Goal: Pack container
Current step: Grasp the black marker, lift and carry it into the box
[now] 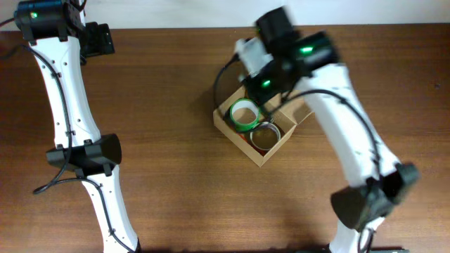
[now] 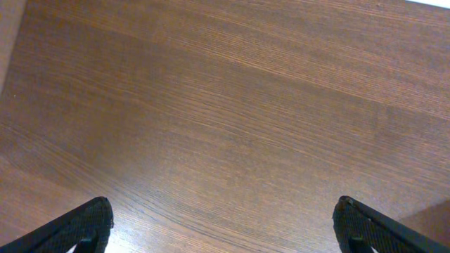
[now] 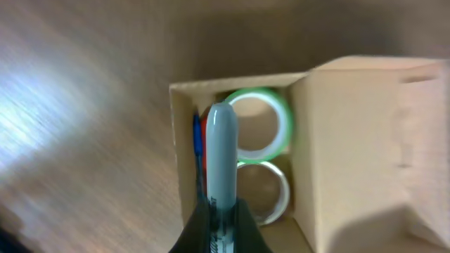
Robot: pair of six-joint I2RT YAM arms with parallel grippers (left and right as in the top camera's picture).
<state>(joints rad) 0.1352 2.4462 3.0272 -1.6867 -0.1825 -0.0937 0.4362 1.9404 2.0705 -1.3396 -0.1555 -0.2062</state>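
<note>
The container (image 1: pixel 226 126) is a small tan cardboard box, open, at mid-table; its flap lid (image 3: pixel 351 140) stands up on the right in the right wrist view. Inside lie a green tape roll (image 1: pixel 245 114) (image 3: pixel 283 116) and a clear tape roll (image 1: pixel 265 133) (image 3: pixel 281 193). Red and blue pen-like things (image 3: pixel 201 137) stand along the box's left wall. My right gripper (image 3: pixel 223 211) (image 1: pixel 261 88) is shut on a grey marker (image 3: pixel 221 151), held just above the box's left side. My left gripper (image 2: pixel 223 218) (image 1: pixel 105 40) hangs open over bare wood at the far left, fingertips (image 2: pixel 88 221) wide apart.
The brown wooden table (image 1: pixel 169 176) ends at a white wall edge along the back. The right arm's cable loops beside the box's far-left corner (image 1: pixel 219 81). The left arm's base stands at the front left (image 1: pixel 112 225).
</note>
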